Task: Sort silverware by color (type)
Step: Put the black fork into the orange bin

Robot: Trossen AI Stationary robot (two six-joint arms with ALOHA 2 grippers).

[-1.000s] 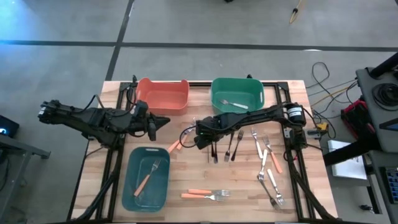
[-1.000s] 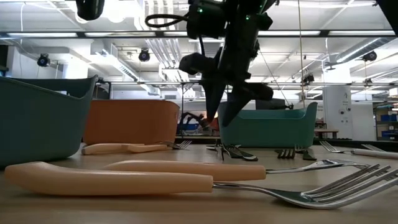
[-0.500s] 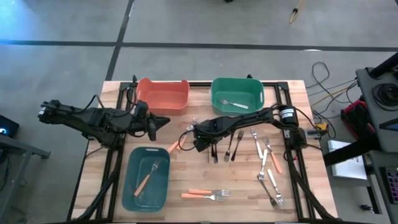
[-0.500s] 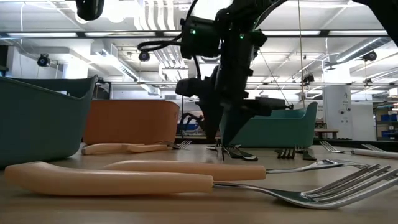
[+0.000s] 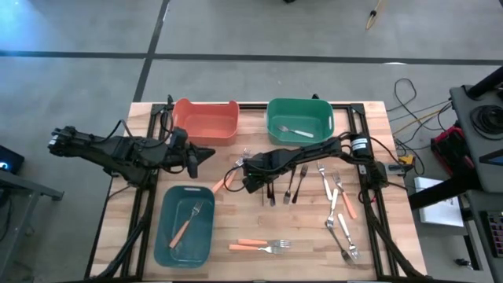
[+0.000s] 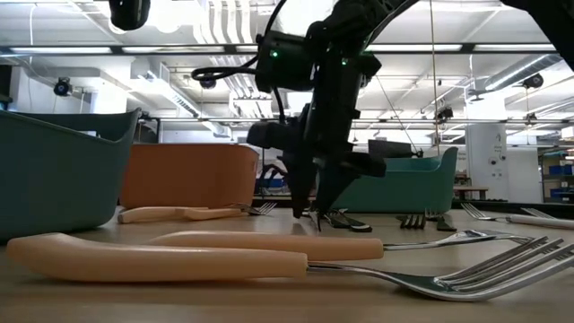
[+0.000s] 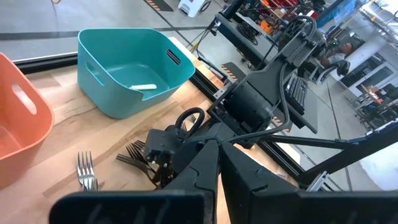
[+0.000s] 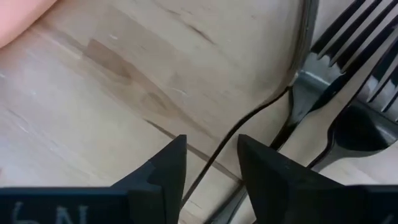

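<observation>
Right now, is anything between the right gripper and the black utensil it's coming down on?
Nothing visible. The right gripper is down at the table with a thin black utensil handle running up between its parted fingers, other black forks lying just beside.

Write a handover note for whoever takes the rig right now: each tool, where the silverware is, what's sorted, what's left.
Right tool: open, down at the table around a thin black fork, nothing lifted.
Left tool: shut, empty, waiting at the table's left beside the orange plastic bin.
Sorted: one orange-handled fork in the dark teal bin, one white-handled piece in the green bin. The orange bin looks empty.
Left on the table: the black forks at centre, an orange-handled pair at the front edge, two more orange-handled forks near the right tool, mixed white and orange-handled pieces on the right.
</observation>
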